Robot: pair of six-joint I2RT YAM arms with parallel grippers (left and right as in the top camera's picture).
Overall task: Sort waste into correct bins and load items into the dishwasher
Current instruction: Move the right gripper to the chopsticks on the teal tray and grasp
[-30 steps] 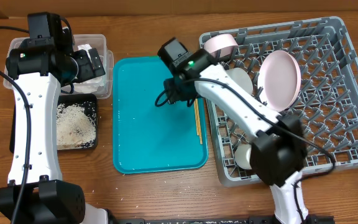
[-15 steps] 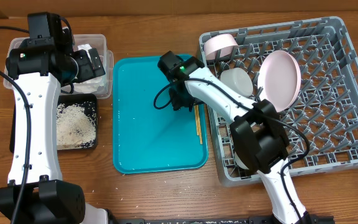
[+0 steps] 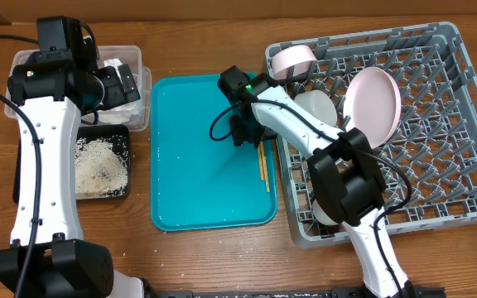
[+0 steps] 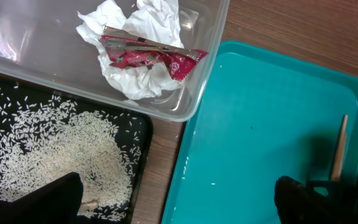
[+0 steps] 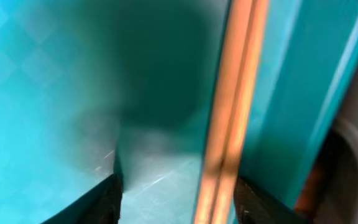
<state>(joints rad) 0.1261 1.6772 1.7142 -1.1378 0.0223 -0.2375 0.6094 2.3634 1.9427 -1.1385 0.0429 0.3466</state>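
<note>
Lying together by the right rim of the teal tray (image 3: pixel 197 182), the chopsticks (image 5: pixel 229 118) sat between the parted fingers of the right gripper (image 5: pixel 178 198), ungripped. The left gripper (image 4: pixel 176 202) hung wide open and empty, straddling the teal tray's left rim and the black tray (image 4: pixel 138 134) of rice grains (image 4: pixel 55 143).

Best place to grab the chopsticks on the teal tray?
Probably top-down near mid-length, fingers closing across both chopsticks. They lie flat, side by side, parallel to the tray's right rim, so a side approach has no room, and the rim-side finger must fit that narrow gap. The right gripper straddles them, open.
</note>
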